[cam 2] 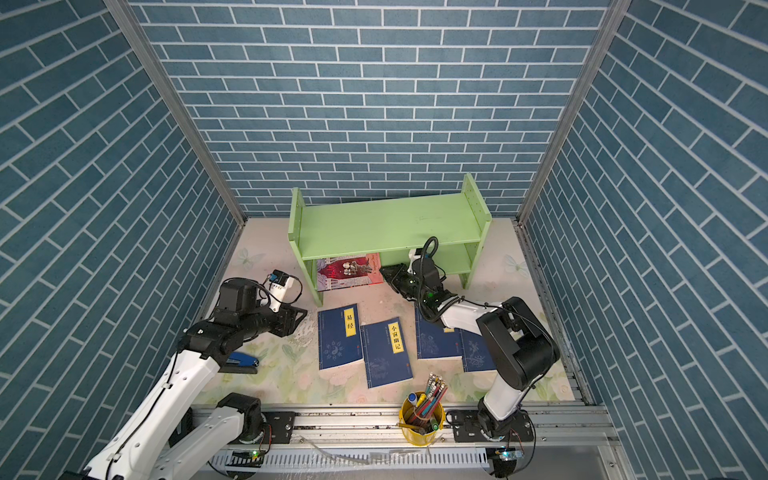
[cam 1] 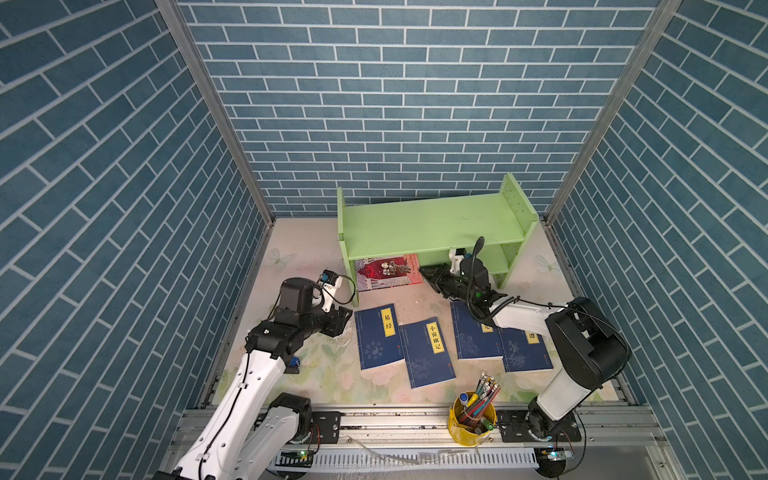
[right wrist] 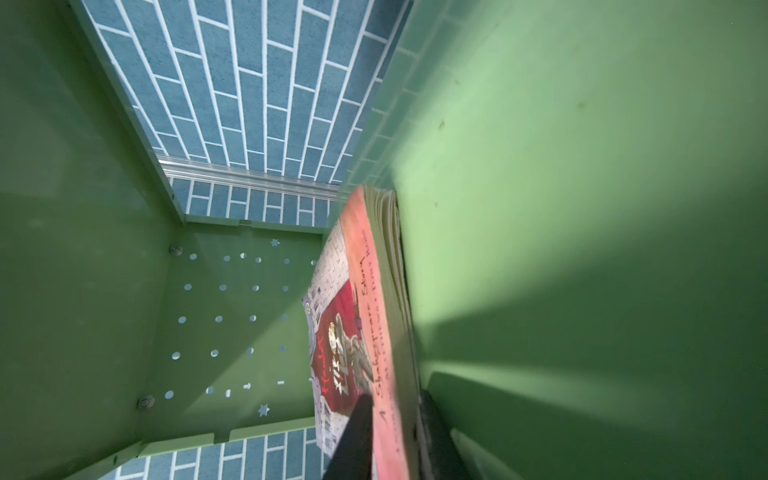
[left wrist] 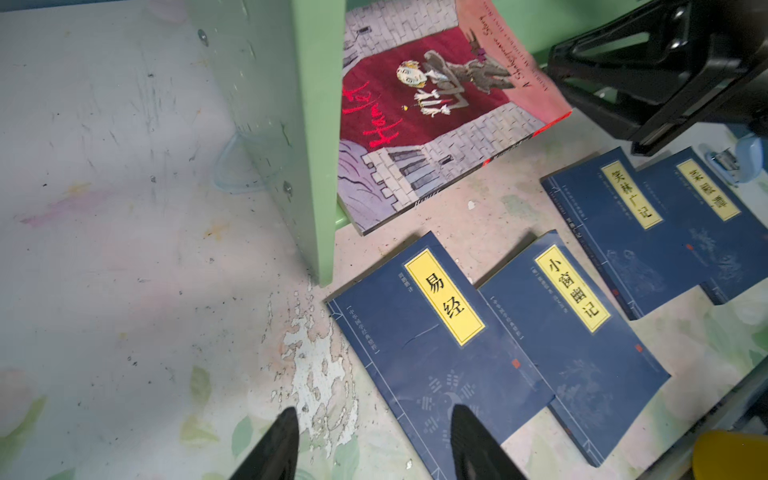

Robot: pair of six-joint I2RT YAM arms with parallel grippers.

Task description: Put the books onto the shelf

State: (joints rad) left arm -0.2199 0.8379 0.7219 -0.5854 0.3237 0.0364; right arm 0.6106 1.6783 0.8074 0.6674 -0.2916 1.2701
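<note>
The light-green shelf [cam 1: 428,224] stands at the back of the table. A red-and-grey book [cam 1: 388,270] lies tilted, partly inside its lower tier at the left end, with the near part sticking out in front. My right gripper [right wrist: 395,407] is shut on that book's [right wrist: 353,316] right edge, one finger on the cover and one beneath. Several navy books with yellow labels [cam 1: 378,340] lie flat in a row in front of the shelf:, [cam 1: 428,353], [cam 1: 473,340]. My left gripper [left wrist: 374,411] hovers open at the left edge of the leftmost navy book [left wrist: 436,332], holding nothing.
A blue stapler [cam 2: 241,361] lies under the left arm. A yellow cup of pens [cam 1: 471,419] stands at the front edge. My right arm reaches over the two right-hand navy books. Brick-patterned walls close in three sides.
</note>
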